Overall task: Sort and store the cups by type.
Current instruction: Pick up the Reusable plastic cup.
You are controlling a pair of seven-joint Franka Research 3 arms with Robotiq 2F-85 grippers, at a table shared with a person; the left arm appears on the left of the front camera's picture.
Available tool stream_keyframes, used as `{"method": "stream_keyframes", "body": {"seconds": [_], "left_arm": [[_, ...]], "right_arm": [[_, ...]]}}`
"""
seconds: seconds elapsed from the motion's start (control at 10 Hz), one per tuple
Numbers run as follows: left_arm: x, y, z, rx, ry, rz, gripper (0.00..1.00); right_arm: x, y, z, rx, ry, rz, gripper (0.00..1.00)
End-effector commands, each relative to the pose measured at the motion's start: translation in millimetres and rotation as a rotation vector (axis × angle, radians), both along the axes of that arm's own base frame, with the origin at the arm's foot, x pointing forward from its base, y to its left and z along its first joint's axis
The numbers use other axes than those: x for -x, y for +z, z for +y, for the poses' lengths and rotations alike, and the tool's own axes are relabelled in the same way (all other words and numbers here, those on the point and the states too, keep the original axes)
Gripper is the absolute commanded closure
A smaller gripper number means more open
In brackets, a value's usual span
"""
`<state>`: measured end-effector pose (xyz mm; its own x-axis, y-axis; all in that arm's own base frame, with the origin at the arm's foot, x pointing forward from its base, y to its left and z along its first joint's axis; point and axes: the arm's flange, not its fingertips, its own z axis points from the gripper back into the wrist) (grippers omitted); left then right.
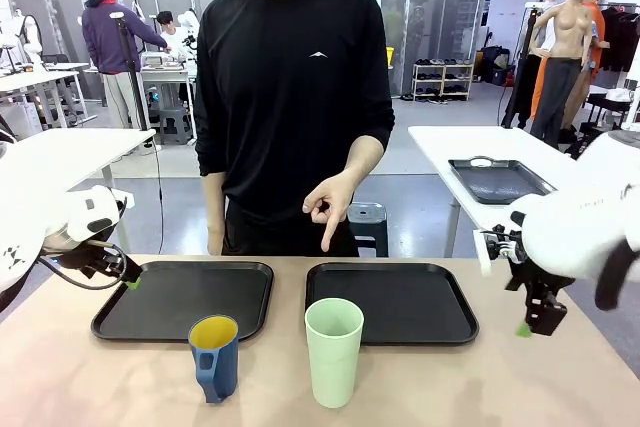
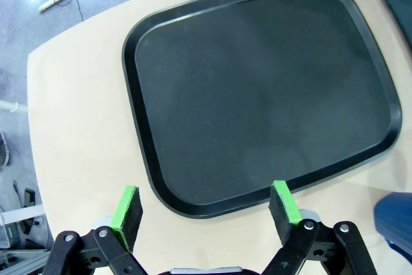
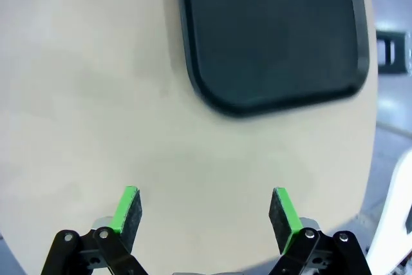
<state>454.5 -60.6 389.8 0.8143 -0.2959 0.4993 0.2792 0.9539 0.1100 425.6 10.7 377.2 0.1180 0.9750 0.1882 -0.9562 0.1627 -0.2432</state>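
Fingers (image 2: 127, 209) of my left gripper (image 2: 206, 205) spread wide, holding nothing, black tray (image 2: 134, 94) just ahead of them; right gripper (image 3: 206, 207) likewise parted, empty, over bare table (image 3: 96, 94); blue mug (image 1: 214, 357) and mint tumbler (image 1: 333, 351) upright between both pairs, untouched.

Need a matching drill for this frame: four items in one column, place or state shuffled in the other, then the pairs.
1. dark blue mug
2. mint-green tumbler
3. person's hand
4. left tool

A. stands in front of the right tray
B. open, empty
C. index finger pointing down
D. stands in front of the left tray

Pairs: 1-D, 2-A, 3-C, 4-B
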Motion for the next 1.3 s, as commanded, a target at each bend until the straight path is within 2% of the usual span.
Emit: {"method": "stream_keyframes", "body": {"seconds": [0.0, 0.2, 0.5, 0.6, 0.8, 1.1, 1.2], "left_arm": [[-0.3, 0.4, 0.6, 0.000, 0.001, -0.001, 0.00], [-0.3, 0.4, 0.6, 0.000, 0.001, -0.001, 0.00], [-0.3, 0.4, 0.6, 0.000, 0.001, -0.001, 0.00], [-0.3, 0.4, 0.6, 0.000, 0.001, -0.001, 0.00], [-0.3, 0.4, 0.6, 0.000, 0.001, -0.001, 0.00], [-0.3, 0.4, 0.6, 0.000, 0.001, -0.001, 0.00], [-0.3, 0.4, 0.6, 0.000, 0.001, -0.001, 0.00]], "right_arm": [[5.5, -18.5, -5.3, -0.209, 0.143, 0.032, 0.00], [10.0, -36.7, -0.8, -0.464, 0.225, -0.016, 0.00], [10.7, -69.0, 13.1, -0.784, 0.313, 0.021, 0.00], [10.4, -80.4, 16.4, -0.891, 0.312, 0.005, 0.00], [6.8, -98.7, 20.0, -1.003, 0.320, -0.011, 0.00], [0.8, -115.7, 30.7, -1.198, 0.332, 0.009, 0.00], [-3.5, -121.2, 34.2, -1.200, 0.307, 0.006, 0.00]]}}
